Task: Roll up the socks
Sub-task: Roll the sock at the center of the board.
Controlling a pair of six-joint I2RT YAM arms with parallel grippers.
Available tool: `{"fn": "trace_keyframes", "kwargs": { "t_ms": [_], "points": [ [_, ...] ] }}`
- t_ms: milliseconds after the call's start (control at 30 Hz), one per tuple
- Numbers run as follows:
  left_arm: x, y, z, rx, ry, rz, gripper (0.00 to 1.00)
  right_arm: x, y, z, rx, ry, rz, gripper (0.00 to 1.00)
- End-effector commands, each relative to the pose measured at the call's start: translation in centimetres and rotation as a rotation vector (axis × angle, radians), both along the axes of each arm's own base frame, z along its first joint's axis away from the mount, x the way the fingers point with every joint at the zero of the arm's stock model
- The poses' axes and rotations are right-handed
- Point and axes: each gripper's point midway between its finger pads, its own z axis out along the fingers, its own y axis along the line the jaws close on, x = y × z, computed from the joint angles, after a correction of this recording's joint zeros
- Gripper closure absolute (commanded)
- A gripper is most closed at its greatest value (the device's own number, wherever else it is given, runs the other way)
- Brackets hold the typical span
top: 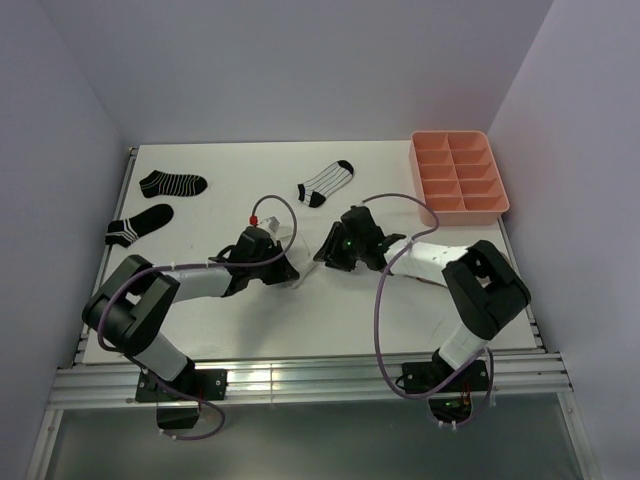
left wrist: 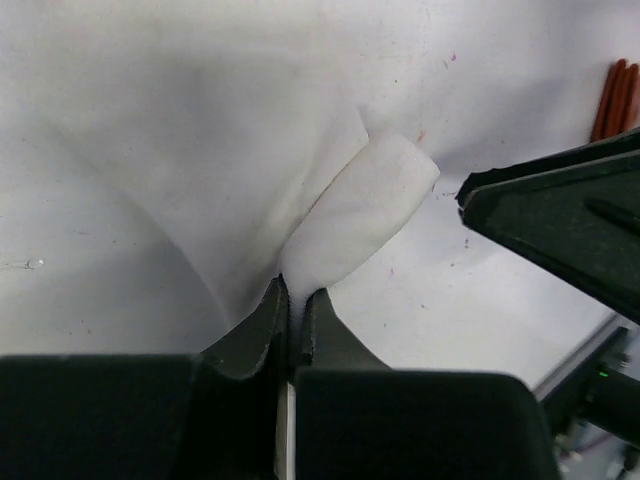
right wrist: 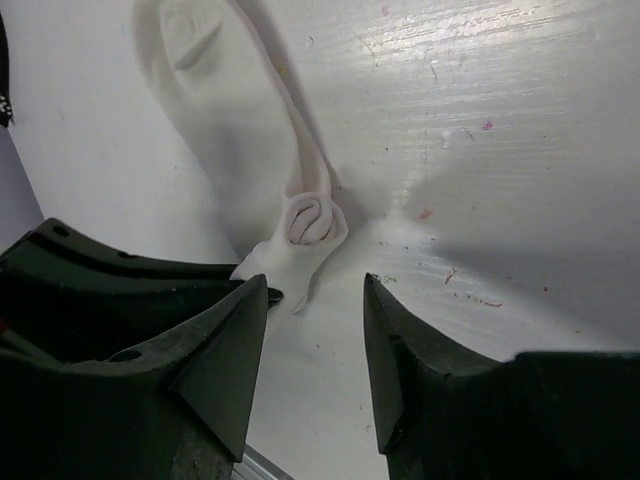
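Wrist cams: L gripper (left wrist: pixel 295 300) pinched tight on white sock (left wrist: pixel 365 205); R gripper (right wrist: pixel 316 282) jaws apart, rolled end just ahead, ungripped. Top cam alone shows pink tray (top: pixel 470 214).

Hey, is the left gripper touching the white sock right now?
Touching. The left wrist view shows the left gripper with its jaws shut on the white sock, the fabric pinched between the fingertips.
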Motion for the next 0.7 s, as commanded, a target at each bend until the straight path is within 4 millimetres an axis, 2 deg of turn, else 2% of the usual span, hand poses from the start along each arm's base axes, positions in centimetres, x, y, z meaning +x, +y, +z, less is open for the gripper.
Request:
{"fn": "trace_keyframes", "kwargs": {
  "t_ms": [0, 100, 267, 667],
  "points": [
    [-2.1, -0.2, -1.4, -0.091, 0.168, -0.026, 0.99, 1.7, 0.5, 3.0, 0.105, -0.127, -0.045, 0.49],
    [-2.0, -0.3, -1.6, -0.129, 0.222, -0.024, 0.99, 1.2, 0.3, 2.6, 0.126, -0.123, -0.058, 0.48],
    [-1.4, -0.5, -1.4, -0.154, 0.278, -0.011, 0.99, 0.4, 0.2, 0.4, 0.159, -0.073, -0.083, 0.47],
    [-0.4, 0.0, -2.7, -0.114, 0.386, 0.036, 0.99, 0.1, 0.7, -3.0, 0.195, -0.036, -0.088, 0.46]
  ]
}}
